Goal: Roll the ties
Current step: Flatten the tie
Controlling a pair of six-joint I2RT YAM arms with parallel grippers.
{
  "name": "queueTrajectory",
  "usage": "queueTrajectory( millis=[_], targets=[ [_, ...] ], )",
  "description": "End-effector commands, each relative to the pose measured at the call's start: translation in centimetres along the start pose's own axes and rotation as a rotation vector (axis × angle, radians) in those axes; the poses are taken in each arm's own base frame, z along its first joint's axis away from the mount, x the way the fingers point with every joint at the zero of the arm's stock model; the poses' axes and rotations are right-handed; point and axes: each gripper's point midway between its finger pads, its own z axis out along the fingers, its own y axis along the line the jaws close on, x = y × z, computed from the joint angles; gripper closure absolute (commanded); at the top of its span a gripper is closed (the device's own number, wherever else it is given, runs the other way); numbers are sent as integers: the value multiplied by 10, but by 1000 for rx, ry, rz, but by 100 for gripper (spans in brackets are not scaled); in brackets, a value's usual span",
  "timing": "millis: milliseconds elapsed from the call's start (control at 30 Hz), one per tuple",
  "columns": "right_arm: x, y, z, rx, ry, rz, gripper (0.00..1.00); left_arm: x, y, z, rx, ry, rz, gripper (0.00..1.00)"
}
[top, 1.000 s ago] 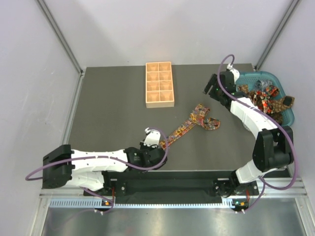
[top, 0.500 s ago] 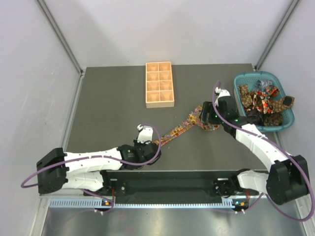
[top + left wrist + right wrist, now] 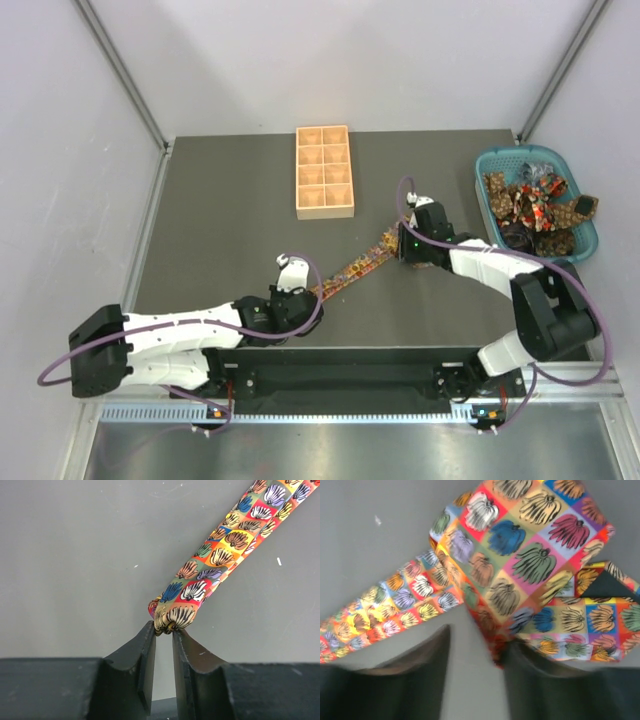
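Note:
One tie (image 3: 355, 268), printed with small coloured shell shapes, lies stretched diagonally across the dark table. My left gripper (image 3: 304, 294) is shut on its narrow end; in the left wrist view that end (image 3: 170, 619) is pinched right at my fingertips (image 3: 163, 630). My right gripper (image 3: 400, 246) is down over the folded wide end (image 3: 520, 555). Its jaws stand apart with bare table between them (image 3: 477, 645), and a folded edge of the fabric touches the right finger (image 3: 555, 680). More ties (image 3: 535, 205) lie heaped in the basket.
A teal basket (image 3: 590, 238) stands at the right edge of the table. A tan wooden compartment tray (image 3: 324, 172) sits at the back centre. Grey walls close in the left and right sides.
My right arm swung from the basket down to the tie's wide end, and its jaws narrowed. My left gripper drew the narrow end slightly left.

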Motion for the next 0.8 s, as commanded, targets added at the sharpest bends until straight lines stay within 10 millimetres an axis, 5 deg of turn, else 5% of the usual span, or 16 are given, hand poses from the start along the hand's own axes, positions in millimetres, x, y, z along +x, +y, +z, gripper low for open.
queueTrajectory(
  millis=[0, 67, 200, 233, 300, 333, 400, 467, 533, 600, 767],
  targets=[
    [-22, 15, 8, -34, -53, 7, 71, -6, -1, -2, 23, -28, -20, 77],
    [-24, 24, 8, -77, -45, 18, 99, -6, -1, -2, 27, -32, -26, 78],
    [-68, 69, -22, -347, -81, 126, 100, -7, -1, -2, 26, -38, -29, 81],
    [-105, 69, -36, -388, -152, 159, 100, -7, -1, -2, 26, -36, -26, 81],
    [-143, 71, -53, -481, -190, 275, 100, -7, -1, -1, 23, -37, -25, 82],
    [-183, 47, -58, -479, -276, 340, 97, -7, -1, -1, 23, -37, -26, 82],
    [-217, 15, -58, -473, -325, 529, 41, -6, 0, -1, 20, -34, -24, 83],
    [-241, -47, -43, -409, -397, 685, 3, -6, 0, -1, 18, -35, -25, 84],
    [-243, -76, -32, -360, -437, 770, 0, -6, -2, -2, 24, -38, -25, 85],
    [-243, -80, -31, -314, -461, 707, 0, -5, -3, -2, 27, -38, -20, 85],
    [-226, -62, -46, -224, -472, 475, 0, -6, -5, -4, 27, -50, -6, 86]
  ],
)
